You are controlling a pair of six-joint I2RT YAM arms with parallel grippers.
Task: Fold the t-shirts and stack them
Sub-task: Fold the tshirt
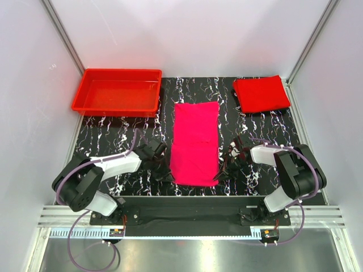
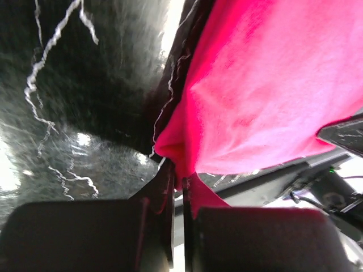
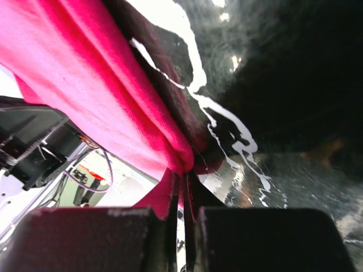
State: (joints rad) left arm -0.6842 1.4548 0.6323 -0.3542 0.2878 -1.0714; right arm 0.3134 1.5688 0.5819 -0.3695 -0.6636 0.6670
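black marbled tabletop [image 1: 113, 136]: left gripper [image 2: 177, 181] and right gripper [image 3: 184, 175] each pinch a near corner of the flat magenta-pink cloth t-shirt [image 1: 195, 141], likely to pull it nearer.

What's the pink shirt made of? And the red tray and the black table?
The pink t-shirt looks like soft matte cloth: it drapes and wrinkles. The red tray seems to be hard glossy plastic, with stiff straight walls. The table is shiny black with white veins; stone or printed sheet, I can't tell.
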